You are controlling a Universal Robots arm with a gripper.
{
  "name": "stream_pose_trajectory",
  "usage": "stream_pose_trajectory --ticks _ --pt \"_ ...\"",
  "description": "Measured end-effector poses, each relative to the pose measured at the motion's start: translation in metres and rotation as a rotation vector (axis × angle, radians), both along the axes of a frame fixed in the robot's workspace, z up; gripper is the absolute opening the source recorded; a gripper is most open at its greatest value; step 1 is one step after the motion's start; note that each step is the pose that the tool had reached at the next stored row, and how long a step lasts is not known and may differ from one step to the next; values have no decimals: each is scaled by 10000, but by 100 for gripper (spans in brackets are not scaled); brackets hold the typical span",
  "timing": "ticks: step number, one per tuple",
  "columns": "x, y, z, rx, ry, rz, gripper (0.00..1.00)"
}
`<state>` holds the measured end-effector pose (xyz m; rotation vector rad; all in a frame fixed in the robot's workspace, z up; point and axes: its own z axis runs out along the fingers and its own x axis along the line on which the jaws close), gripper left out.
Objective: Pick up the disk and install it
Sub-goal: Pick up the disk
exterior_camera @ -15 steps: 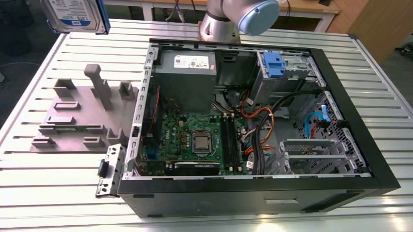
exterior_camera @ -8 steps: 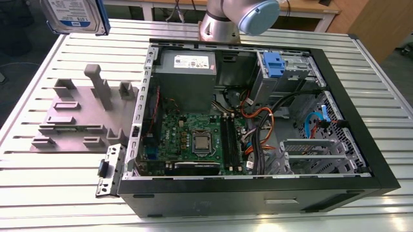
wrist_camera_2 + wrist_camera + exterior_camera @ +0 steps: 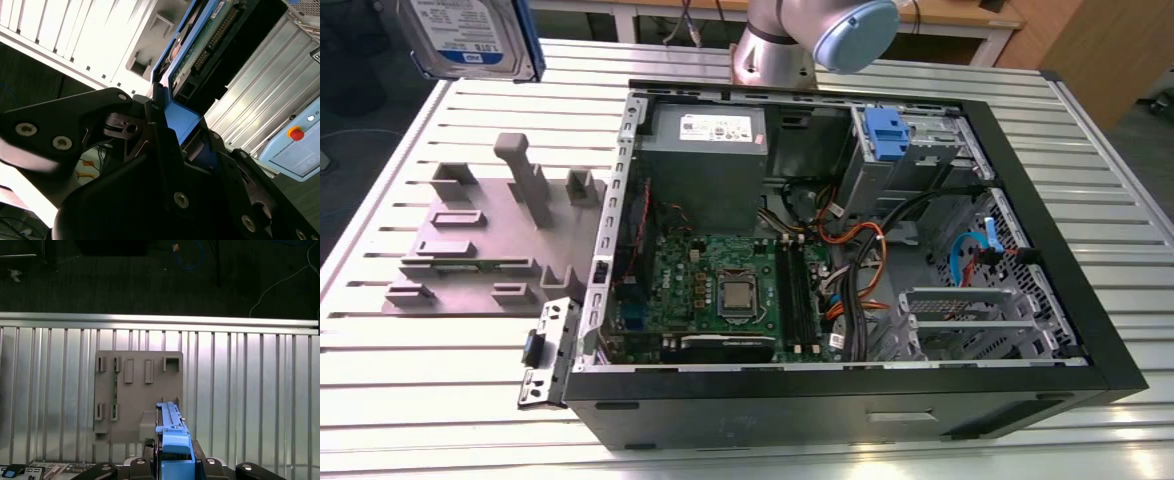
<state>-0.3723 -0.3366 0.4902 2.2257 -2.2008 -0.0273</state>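
In the exterior view, the silver-grey tubular metal arm (image 3: pixel 774 55) is showing a smooth, plain surface, and a pale blue-grey rounded plastic cap (image 3: pixel 857 30) is covering its joint. In the second wrist view, the matte black angular gripper (image 3: pixel 180 122) is showing flat link plates (image 3: pixel 60 125), and small round silver screws (image 3: pixel 181 199) are sitting in them. In the first wrist view, the gripper (image 3: pixel 175 466) is showing black too, with silver screw heads (image 3: pixel 211 461).

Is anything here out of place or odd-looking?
Only the flat silver hard drive with blue frame: the black tool holds it in the air at the exterior view's upper left, outside the open black computer case. Nothing looks damaged.
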Motion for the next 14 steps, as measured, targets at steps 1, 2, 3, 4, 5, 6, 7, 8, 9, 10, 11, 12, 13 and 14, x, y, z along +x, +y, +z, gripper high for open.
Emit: stream_pose_trajectory --ticks 1,2,3,4,5,6,7,8,9,10,11,12,13,14 --pt "5 0 0 -11 -1 0 37" --pt "14 -1 0 -13 -1 -1 37" --pt "27 -1 0 -14 0 -1 37" --pt "47 -1 0 -15 0 -1 37" --pt "65 -1 0 -15 0 0 37" --pt "82 -1 0 -15 0 -1 37" --pt "98 -1 0 -15 -1 -1 37" --pt "113 -1 0 -15 0 -1 37" --pt "125 -1 0 -15 0 -1 37" --pt "136 -1 0 -15 0 -1 37" --pt "146 -1 0 -15 0 -1 37" --pt "153 -1 0 -15 0 -1 37" --pt "161 -1 0 -15 -1 -1 37" --pt "167 -1 0 -15 0 -1 37"
